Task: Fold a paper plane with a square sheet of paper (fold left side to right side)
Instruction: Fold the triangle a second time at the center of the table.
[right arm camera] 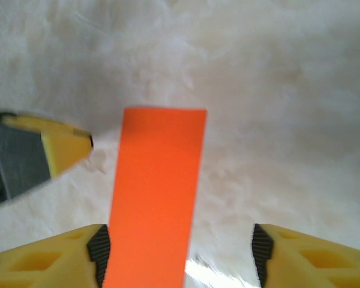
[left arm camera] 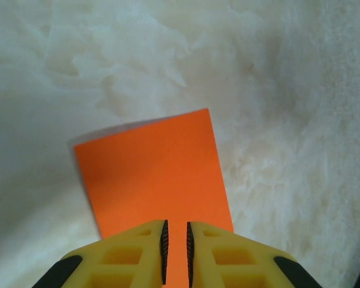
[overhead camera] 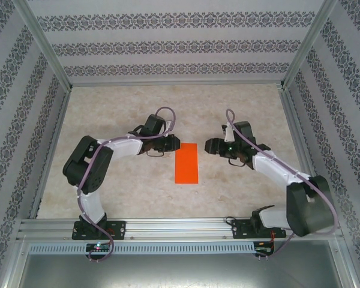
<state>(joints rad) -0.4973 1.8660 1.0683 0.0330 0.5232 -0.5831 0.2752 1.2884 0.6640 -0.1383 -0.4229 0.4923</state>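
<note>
The square sheet of paper lies flat on the table as a narrow bright orange rectangle, its long side running near to far. My left gripper sits at its far left corner. In the left wrist view its jaws are almost together over the paper, with only a thin slit and nothing pinched. My right gripper hovers just right of the sheet's far end. Its fingers stand wide apart, and the paper lies on the table below, close to the left finger. The left gripper's yellow finger shows beside the sheet.
The table top is pale marble-patterned, with patterned walls on three sides. An aluminium rail carrying both arm bases runs along the near edge. Bare table lies beyond the paper and on both sides of the arms.
</note>
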